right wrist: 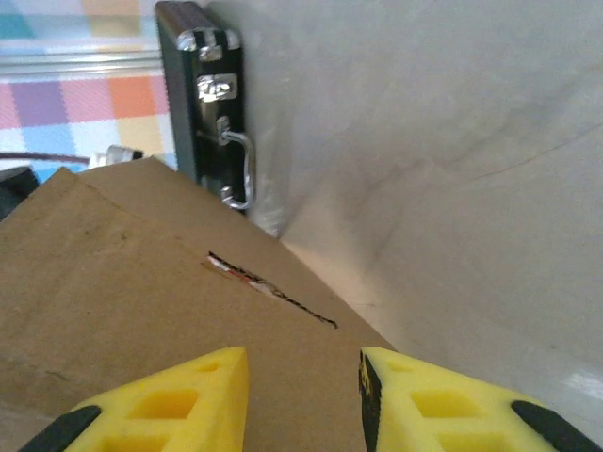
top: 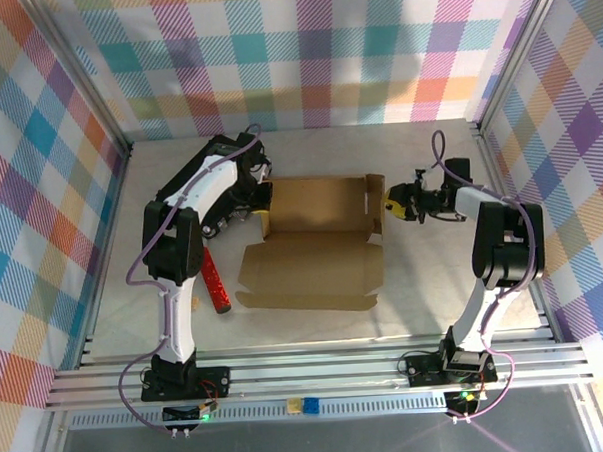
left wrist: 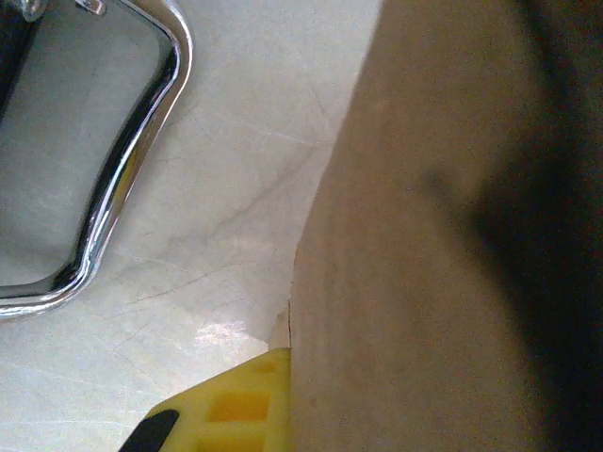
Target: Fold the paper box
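The paper box (top: 313, 251) is brown cardboard lying half folded in the middle of the table, with its back panel raised and a front flap flat. My left gripper (top: 264, 220) is at the box's left end. In the left wrist view one yellow finger (left wrist: 226, 405) presses against a cardboard wall (left wrist: 424, 282) that hides the other finger, so it is shut on that wall. My right gripper (top: 393, 204) is at the box's right flap. Its jaws (right wrist: 303, 400) stand partly apart over the cardboard (right wrist: 141, 301), close to a slot (right wrist: 268, 287).
A black case (right wrist: 203, 94) with a metal handle (left wrist: 122, 188) lies left of the box, by the left arm. A red stick-like object (top: 216, 280) rests on the table beside the left arm. Checked walls and metal rails close in the table.
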